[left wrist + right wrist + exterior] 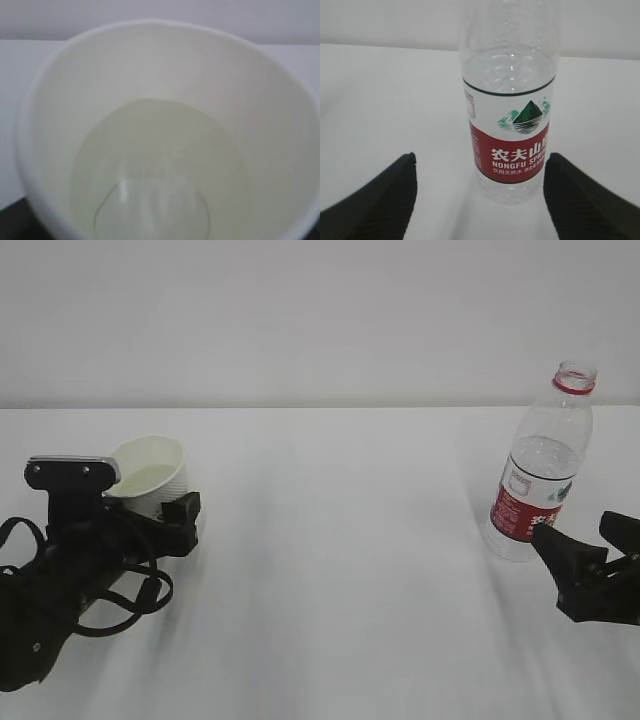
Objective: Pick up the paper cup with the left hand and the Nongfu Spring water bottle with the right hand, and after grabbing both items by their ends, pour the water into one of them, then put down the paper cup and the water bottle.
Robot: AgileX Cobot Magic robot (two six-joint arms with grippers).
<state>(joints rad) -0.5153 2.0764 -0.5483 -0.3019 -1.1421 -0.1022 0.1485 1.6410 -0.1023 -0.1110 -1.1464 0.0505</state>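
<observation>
The Nongfu Spring water bottle (545, 468) stands upright on the white table (340, 570) at the far right, uncapped, its red neck ring showing and water filling it to a little above the red-and-white label. It is the tallest thing on the surface. Just near of it, at the right edge of the scene, the right hand (590, 555) sits low over the table with its two black jaws spread wide apart; the right wrist view shows the bottle (509, 107) centred between the two fingertips (385, 200) but beyond them, so nothing is gripped and the jaws do not touch the plastic.

On the left side lies the bulky left hand (135, 505), its black arm and looping cables trailing toward the near left corner, a grey plate on top. Its jaws stand wide around the paper cup (150, 475); whether they press the wall or merely flank it, I cannot tell. The cup appears tilted, its mouth turned toward the camera. Well apart from the bottle, it holds a shallow pool of water (160, 175) in its cream bottom.
</observation>
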